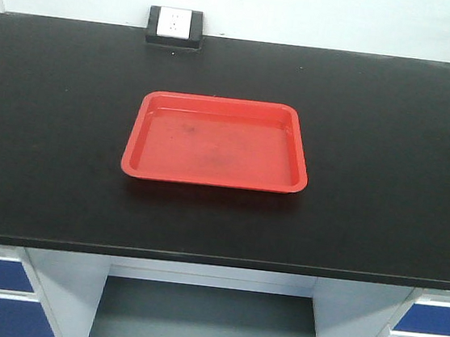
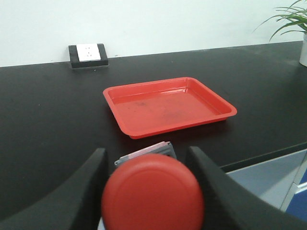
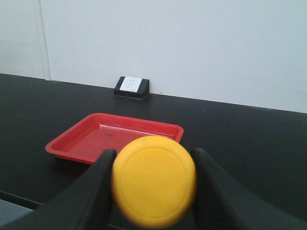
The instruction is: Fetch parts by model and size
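Delivering both parts to the empty red tray (image 1: pixel 211 182) is the likely step. Your left hand (image 2: pixel 145 160) is clenched on the red-capped switch (image 2: pixel 152 194); your right hand (image 3: pixel 153 154) is clenched on the yellow-capped switch (image 3: pixel 153 181). Lower each inside the raised rim, base down, before releasing. Caps are smooth, round plastic discs; the tray is shallow, glossy, round-cornered; the counter (image 1: pixel 51 124) is matte black.

Bright, even light was recorded.
The red cap (image 2: pixel 152 194) and yellow cap (image 3: pixel 154 181) were blurred; faint glare was seen on the tray (image 1: pixel 211 147).
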Available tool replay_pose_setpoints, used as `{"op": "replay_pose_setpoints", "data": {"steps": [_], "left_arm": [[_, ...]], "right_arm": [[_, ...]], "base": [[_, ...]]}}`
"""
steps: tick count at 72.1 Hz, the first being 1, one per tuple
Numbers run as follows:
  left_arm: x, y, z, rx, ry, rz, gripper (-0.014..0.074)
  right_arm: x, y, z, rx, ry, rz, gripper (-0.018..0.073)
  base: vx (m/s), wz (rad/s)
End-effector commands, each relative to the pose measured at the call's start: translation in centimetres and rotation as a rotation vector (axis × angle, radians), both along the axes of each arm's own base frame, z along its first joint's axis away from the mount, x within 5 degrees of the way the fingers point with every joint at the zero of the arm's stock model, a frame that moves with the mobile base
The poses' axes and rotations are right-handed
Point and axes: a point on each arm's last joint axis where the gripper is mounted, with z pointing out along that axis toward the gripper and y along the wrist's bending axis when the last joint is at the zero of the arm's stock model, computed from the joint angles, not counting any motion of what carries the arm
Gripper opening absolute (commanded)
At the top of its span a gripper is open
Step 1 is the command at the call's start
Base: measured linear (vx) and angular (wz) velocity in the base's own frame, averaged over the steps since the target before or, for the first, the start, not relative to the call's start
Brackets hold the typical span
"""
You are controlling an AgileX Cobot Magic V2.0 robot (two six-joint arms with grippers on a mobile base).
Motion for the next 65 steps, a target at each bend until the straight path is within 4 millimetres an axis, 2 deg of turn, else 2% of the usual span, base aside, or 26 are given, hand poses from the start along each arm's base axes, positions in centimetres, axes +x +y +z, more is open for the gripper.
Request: {"op": "replay_pose_setpoints", "data": {"steps": [1, 65], "left_arm": [[0.11, -0.1, 1.42, -0.033, -0.084, -0.009, -0.0008], [0.11, -0.1, 1.42, -0.033, -0.084, -0.009, -0.0008]], "right_arm": [[-0.11, -0.09, 1.62, 0.022, -0.098, -0.007, -0.001], [-0.11, -0.09, 1.62, 0.022, -0.098, -0.007, -0.001]], "base": [[0.14, -0.06], [0.11, 0.0]]}}
